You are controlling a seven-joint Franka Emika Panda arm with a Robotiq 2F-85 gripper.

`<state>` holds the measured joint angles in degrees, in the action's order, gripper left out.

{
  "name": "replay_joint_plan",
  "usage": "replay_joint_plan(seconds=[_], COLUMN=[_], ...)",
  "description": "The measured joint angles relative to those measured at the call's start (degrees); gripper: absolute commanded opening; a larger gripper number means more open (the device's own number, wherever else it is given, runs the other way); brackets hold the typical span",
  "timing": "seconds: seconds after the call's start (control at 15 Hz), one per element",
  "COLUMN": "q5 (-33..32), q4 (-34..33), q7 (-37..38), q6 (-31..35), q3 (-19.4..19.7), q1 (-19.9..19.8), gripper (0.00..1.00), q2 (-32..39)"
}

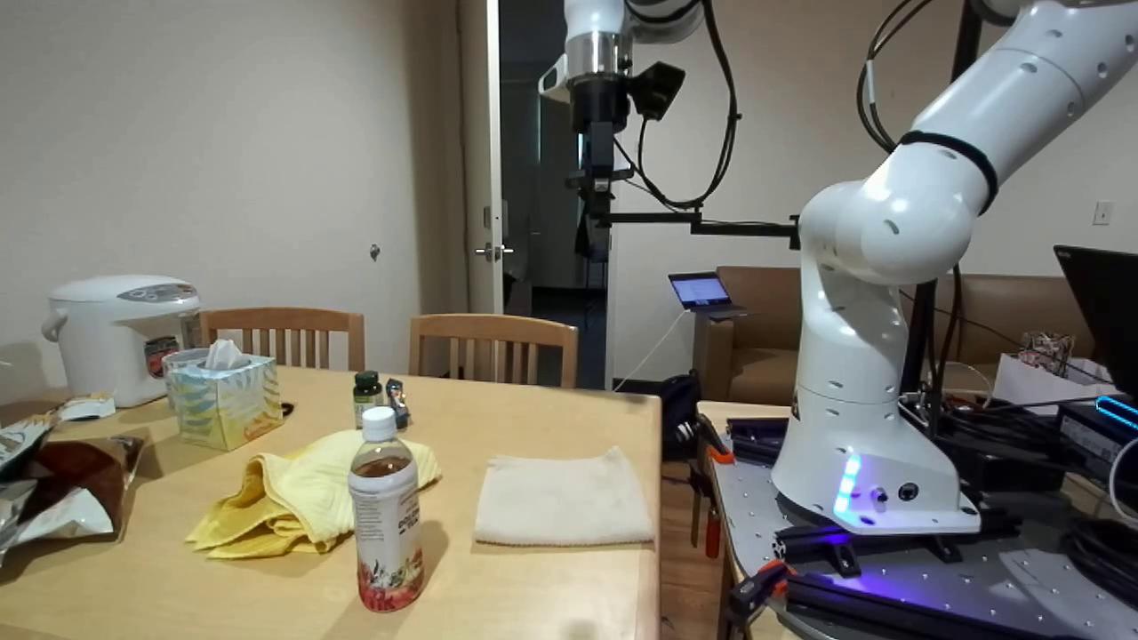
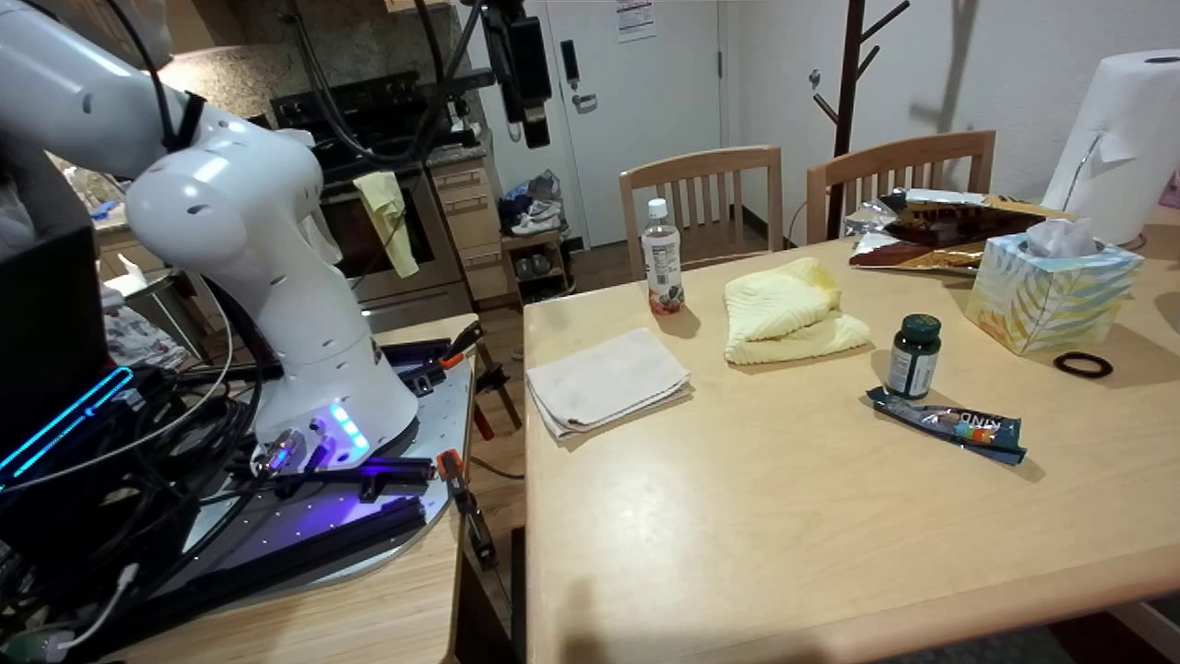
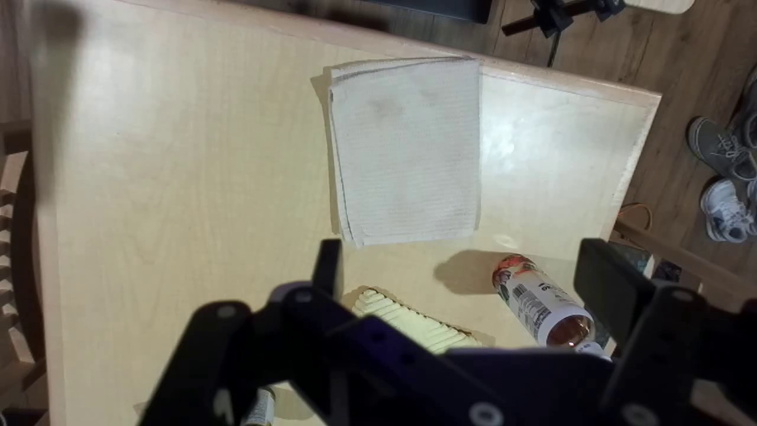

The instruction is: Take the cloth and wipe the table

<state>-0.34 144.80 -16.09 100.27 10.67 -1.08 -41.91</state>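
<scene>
Foil snack bags (image 1: 84,498): far left in an exterior view, lying on the wooden table (image 1: 516,596);
Hot-water dispenser (image 1: 116,342): white, upright behind the bags, handle to the left;
Tissue box (image 1: 227,409): leaf-patterned, standing just in front of the dispenser;
Yellow cloth (image 1: 311,493): loosely folded, its long axis slanting from near left to far right as I look across;
Pill bottle (image 2: 913,360): green-capped, upright beyond the yellow cloth; a KIND bar (image 2: 959,424) lies just beside it;
Drink bottle (image 1: 385,520): upright, white cap on, standing in front of the yellow cloth and hiding part of it;
White cloth (image 1: 564,500): folded flat into a rectangle, lying on the table's end nearest the robot arm (image 1: 853,356); long axis runs from that edge inward, toward the yellow cloth; one short side faces the arm, a corner right at the edge;
Gripper (image 3: 464,266): hangs high over the table, pointing down, well apart from both cloths; its fingers (image 3: 327,263) stand wide apart.
</scene>
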Motion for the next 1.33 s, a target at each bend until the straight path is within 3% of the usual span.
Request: replay_joint_plan(seconds=[1.33], q5=[0.11], q4=[0.11], q7=[-0.59], q6=[0.87], q3=[0.01], q1=[0.11], gripper=[1.0], q2=[0.08])
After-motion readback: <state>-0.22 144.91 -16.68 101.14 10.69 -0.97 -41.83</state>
